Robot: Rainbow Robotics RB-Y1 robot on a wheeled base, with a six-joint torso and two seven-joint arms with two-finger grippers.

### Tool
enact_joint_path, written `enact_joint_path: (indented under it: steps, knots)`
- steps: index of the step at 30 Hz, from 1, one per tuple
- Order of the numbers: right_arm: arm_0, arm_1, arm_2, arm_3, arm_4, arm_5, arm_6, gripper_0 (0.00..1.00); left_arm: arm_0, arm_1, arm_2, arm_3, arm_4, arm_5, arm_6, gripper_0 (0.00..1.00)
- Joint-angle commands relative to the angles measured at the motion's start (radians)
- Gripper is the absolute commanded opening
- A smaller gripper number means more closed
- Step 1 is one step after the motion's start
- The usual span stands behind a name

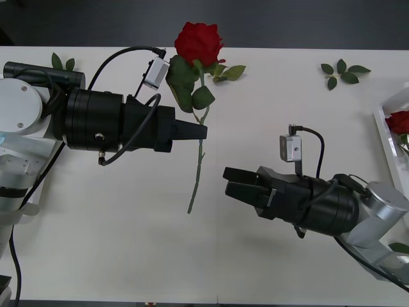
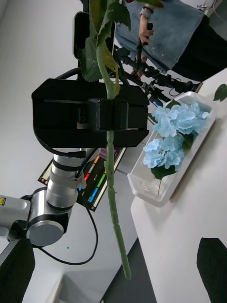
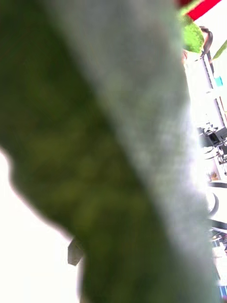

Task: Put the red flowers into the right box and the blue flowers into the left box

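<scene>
My left gripper (image 1: 203, 132) is shut on the thin green stem of a red flower (image 1: 198, 41) and holds it above the table, bloom towards the far edge. The right wrist view shows that left gripper (image 2: 109, 115) clamped on the stem (image 2: 112, 189). A blurred green leaf (image 3: 109, 156) sits close to the left wrist camera. My right gripper (image 1: 229, 181) hangs open just right of the stem's lower end, its dark fingers (image 2: 211, 265) empty. The right box (image 1: 383, 131) holds another red flower (image 1: 400, 121). Blue flowers (image 2: 172, 135) lie in the left box (image 2: 142, 185).
Loose green leaf sprigs lie on the white table at the far right (image 1: 344, 71) and far left (image 1: 62, 62). The left box stands at the table's edge. The near half of the table (image 1: 128, 243) is bare.
</scene>
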Motion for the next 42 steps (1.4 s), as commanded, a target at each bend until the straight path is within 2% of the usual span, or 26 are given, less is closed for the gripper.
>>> enact_joint_path:
  steps: [1, 16, 21, 38, 40, 42]
  knots:
    - [-0.008, 0.023, 0.014, -0.06, 0.01, -0.047, -0.001, 1.0, -0.003, 0.007, 0.004, -0.029, 0.017, -0.013, 0.03, 0.0]
    - [-0.033, 0.068, 0.173, -0.139, 0.028, -0.269, -0.001, 1.0, -0.003, 0.007, 0.004, -0.029, 0.017, -0.013, 0.03, 0.0]
    - [-0.043, 0.106, 0.187, -0.139, 0.08, -0.329, -0.001, 1.0, -0.003, 0.007, 0.004, -0.029, 0.017, -0.013, 0.03, 0.0]
    - [-0.06, 0.161, 0.187, -0.139, 0.085, -0.374, -0.001, 1.0, -0.003, 0.007, 0.004, -0.029, 0.017, -0.013, 0.03, 0.0]
    - [-0.063, 0.166, 0.187, -0.139, 0.086, -0.375, -0.001, 0.96, -0.003, 0.007, 0.004, -0.029, 0.017, -0.013, 0.03, 0.0]
    - [-0.066, 0.171, 0.187, -0.139, 0.085, -0.377, -0.001, 0.86, -0.003, 0.007, 0.004, -0.029, 0.017, -0.013, 0.03, 0.0]
